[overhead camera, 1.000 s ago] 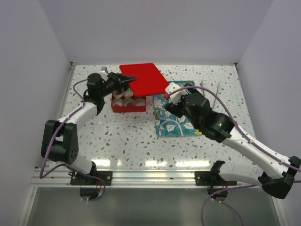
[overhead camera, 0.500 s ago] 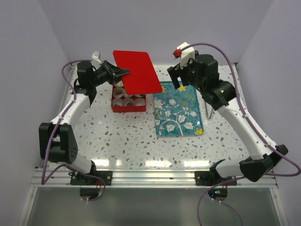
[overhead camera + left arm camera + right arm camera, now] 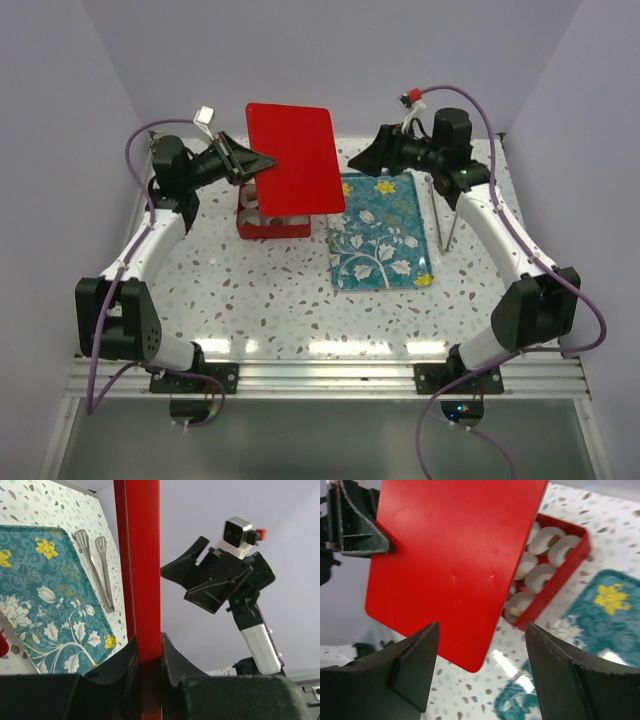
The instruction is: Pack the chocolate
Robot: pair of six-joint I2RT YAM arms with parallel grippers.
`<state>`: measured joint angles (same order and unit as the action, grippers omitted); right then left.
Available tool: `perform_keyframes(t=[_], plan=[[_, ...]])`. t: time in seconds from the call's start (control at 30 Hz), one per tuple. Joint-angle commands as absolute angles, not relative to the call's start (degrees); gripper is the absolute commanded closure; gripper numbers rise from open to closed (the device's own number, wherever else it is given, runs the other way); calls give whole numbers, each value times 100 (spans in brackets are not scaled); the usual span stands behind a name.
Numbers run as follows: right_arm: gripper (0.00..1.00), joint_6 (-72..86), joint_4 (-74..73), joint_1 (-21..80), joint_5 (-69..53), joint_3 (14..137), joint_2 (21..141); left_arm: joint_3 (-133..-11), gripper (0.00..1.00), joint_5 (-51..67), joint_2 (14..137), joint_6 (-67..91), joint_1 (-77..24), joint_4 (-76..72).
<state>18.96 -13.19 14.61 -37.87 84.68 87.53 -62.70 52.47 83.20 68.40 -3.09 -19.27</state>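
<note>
My left gripper (image 3: 245, 160) is shut on the left edge of a flat red lid (image 3: 292, 158) and holds it in the air over the red box (image 3: 272, 228). The left wrist view shows the lid (image 3: 137, 555) edge-on, clamped at my left gripper (image 3: 149, 645). The box (image 3: 555, 575) holds white paper cups; a cream chocolate piece (image 3: 515, 611) shows in one, and the lid hides the rest. My right gripper (image 3: 362, 160) is open and empty, raised to the right of the lid and facing it. In its own view it (image 3: 481, 630) points at the lid's underside (image 3: 455, 555).
A teal flower-print tray (image 3: 380, 230) lies right of the box, with no chocolate on it. Metal tongs (image 3: 440, 205) lie along its right side and also show in the left wrist view (image 3: 97, 570). White walls stand close on both sides.
My left gripper has lifted the red lid higher above the box. My right arm has swung back and left, its open gripper now facing the lid.
</note>
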Motion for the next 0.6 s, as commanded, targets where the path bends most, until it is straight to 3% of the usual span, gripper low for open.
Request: perform_keyframes(t=[0.0,0.27,0.57], plan=[[29,3251,270,1494,-5123,8069,8745,-6109,100,5625,8033,7048,-264,-3039],[34,3770,1089,1503,-5326,7427,8771,-5625,100,5730,8077,8288,-264,-5008],[35,3858,1292,1503,-5546,7155,8921,-5625,100,5774,8121,8508,-264,-5335]])
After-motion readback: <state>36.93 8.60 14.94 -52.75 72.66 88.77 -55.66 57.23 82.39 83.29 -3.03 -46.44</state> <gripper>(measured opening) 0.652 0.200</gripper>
